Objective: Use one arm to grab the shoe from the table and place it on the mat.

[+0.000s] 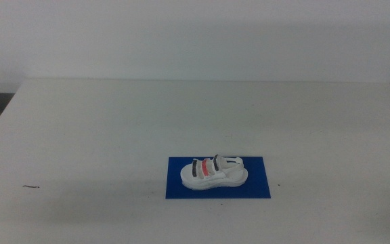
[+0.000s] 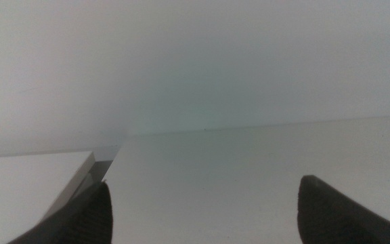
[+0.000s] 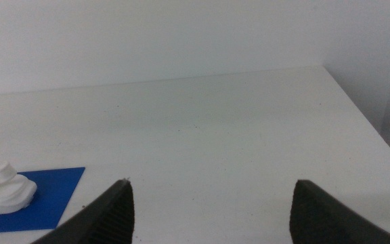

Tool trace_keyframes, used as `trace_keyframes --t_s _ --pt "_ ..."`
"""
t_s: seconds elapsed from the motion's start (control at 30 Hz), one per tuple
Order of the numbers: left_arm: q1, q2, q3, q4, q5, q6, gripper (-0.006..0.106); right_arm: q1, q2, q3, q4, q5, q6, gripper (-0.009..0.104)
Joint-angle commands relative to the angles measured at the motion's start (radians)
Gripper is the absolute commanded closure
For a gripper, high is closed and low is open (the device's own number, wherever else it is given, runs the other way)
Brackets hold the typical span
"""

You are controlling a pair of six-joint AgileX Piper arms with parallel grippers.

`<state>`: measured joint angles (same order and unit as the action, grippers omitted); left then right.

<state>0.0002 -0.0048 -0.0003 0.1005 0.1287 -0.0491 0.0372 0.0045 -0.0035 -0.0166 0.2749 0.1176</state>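
And there's the shoe [image 1: 214,172], sitting flat on the blue mat [image 1: 256,186] in the lower centre of the middle view, sole down, its three straps up — two dark, one red — and all of it inside the mat's edges, so by the look of things the placing is done. It reads as a light little thing with a thick, fairly stiff white sole and softer straps; if anyone had to lift it again, squeezing across the sole at mid-length looks the safest hold, since the straps would likely give. Both arms are well apart from it. The left tool [image 2: 202,210] is low at the bottom-left corner of the middle view, just a dark sliver showing, jaws spread wide with nothing between them, looking out over bare counter [image 1: 114,122]. The right tool [image 3: 212,213] is out of the middle view, jaws likewise wide and holding nothing, shoe and mat off at its lower left.
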Motion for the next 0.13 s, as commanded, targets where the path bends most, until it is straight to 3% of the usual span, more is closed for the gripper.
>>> trace_keyframes --t_s 0.0,0.1 --pt "0.000 0.005 0.000 -0.004 -0.013 -0.001 0.007 -0.009 -0.005 0.004 -0.005 -0.013 -0.003 0.037" --pt "0.000 0.005 0.000 -0.004 -0.013 -0.001 0.007 -0.009 -0.005 0.004 -0.005 -0.013 -0.003 0.037"
